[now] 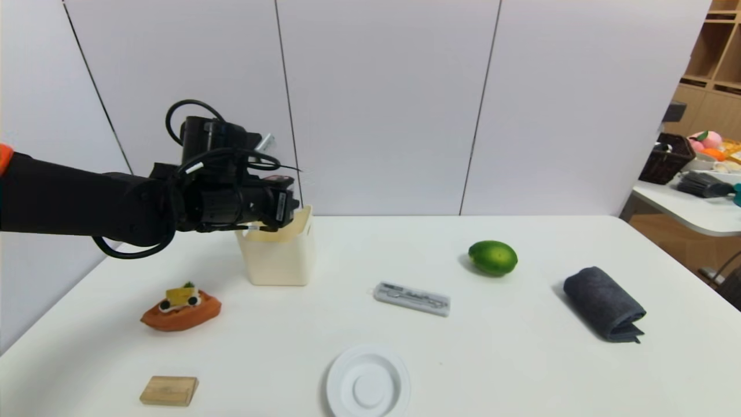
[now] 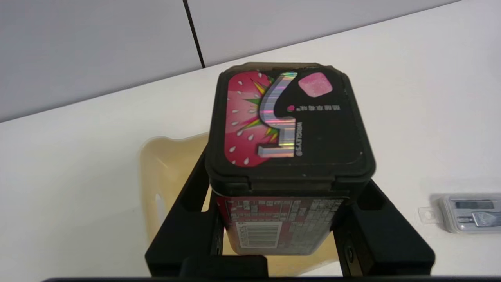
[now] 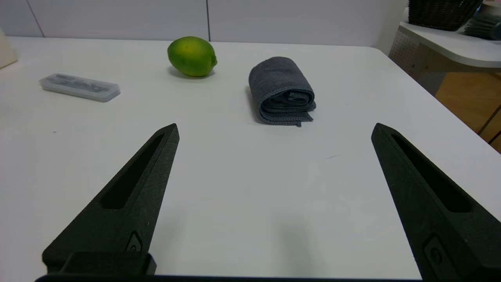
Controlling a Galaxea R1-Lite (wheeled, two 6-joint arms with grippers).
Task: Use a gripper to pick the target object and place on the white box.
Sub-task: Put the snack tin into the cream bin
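Plate (image 1: 369,379) nearest the head camera, near edge of table (image 1: 498,359), wood block (image 1: 169,391) off to its left. Neither is part of the job.

Target is the dark box (image 2: 325,133) with the strawberry label, up in the air in the left gripper (image 2: 285,192). Gripper closed on it, one finger on each side, lid facing the wrist camera. Grip looks firm enough, box sits square between the fingers.

White bin (image 1: 281,263) stands upright at the back left of the table, open top. Left gripper is over it; in the left wrist view the bin shows behind and below the box, partly hidden by box and fingers. Box not placed yet.

Step in hand: place phase, pick done, carry about finished. Next: check box is inside the rim, lower a bit, open the fingers, lift away clear. Risk: bin looks shifted to one side behind the box, so a drop from here might clip the rim; small centring move first would be safer. Can't tell the exact height gap.

Right gripper (image 3: 276,127) idle over the table's right part, fingers wide apart, nothing between them. Case (image 1: 412,298), lime (image 1: 493,258), towel (image 1: 602,304) and orange toy (image 1: 182,313) all on the table, leave alone.
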